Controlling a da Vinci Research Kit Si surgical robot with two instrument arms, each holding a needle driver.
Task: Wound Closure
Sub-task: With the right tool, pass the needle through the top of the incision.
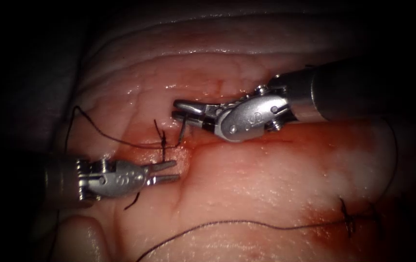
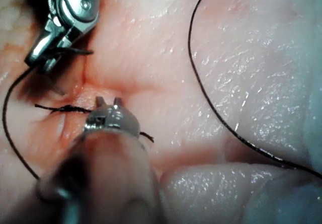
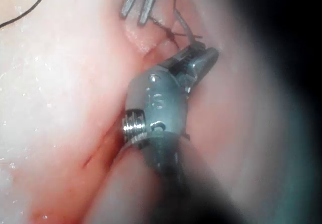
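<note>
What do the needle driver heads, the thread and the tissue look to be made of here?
Right tool, holding the needle, and open, empty left tool: polished metal, by the bright glints. Thread: dark, thin, matte strand, fibre uncertain. Tissue: soft, wet flesh, glistening pink-white.

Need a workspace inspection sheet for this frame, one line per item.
Surface: tissue, wet, with the cut and red fluid along it.
Job's things: needle held in the right gripper, its lower end at the tissue by the cut; thread runs left from the needle, past a knot there.
Clutter: a tied stitch to the right, with thread trailing left; cut thread end.
Grippers: left gripper open, holding nothing, left of the cut; right gripper shut on the needle.
Cables: nothing seen.
Surroundings: dark.
</note>
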